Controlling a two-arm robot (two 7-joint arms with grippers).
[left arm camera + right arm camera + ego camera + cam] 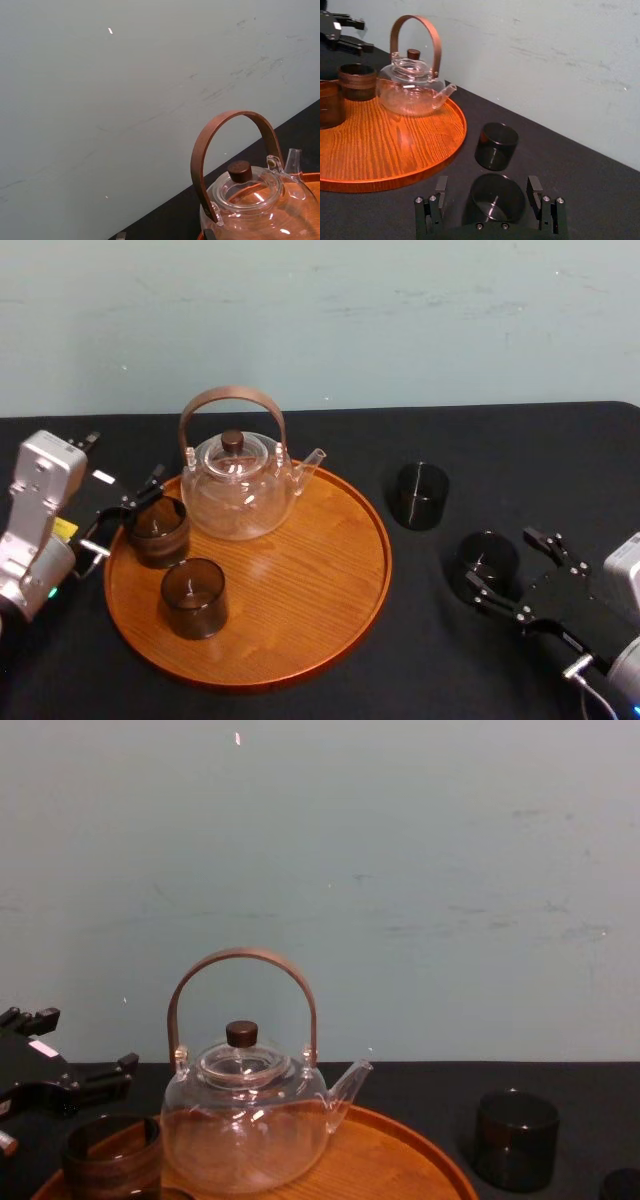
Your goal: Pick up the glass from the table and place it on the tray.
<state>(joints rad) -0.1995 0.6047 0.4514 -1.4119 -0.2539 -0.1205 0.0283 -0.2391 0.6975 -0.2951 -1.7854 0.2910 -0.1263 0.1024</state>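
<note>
Head view: black desk [560, 440] w/ pale grey-green wall [400, 320] behind. Glass [487, 562] stands upright on desk, approx. 4 o'clock from tray [300, 585], between the spread-open fingers of right gripper [505, 560], gap on each side. Left gripper [122, 512] at tray's 9 o'clock, also spread open, beside another tumbler [158, 530].

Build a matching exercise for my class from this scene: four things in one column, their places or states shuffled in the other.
Things
1. teapot
2. right gripper
3. left gripper
4. far table glass

Places or states
A. alone on the black table, right of the tray
B. open, at the tray's left rim, beside the far tray glass
C. on the tray, at its far side
D. open, fingers either side of the near table glass

Pairs: 1-C, 2-D, 3-B, 4-A
</note>
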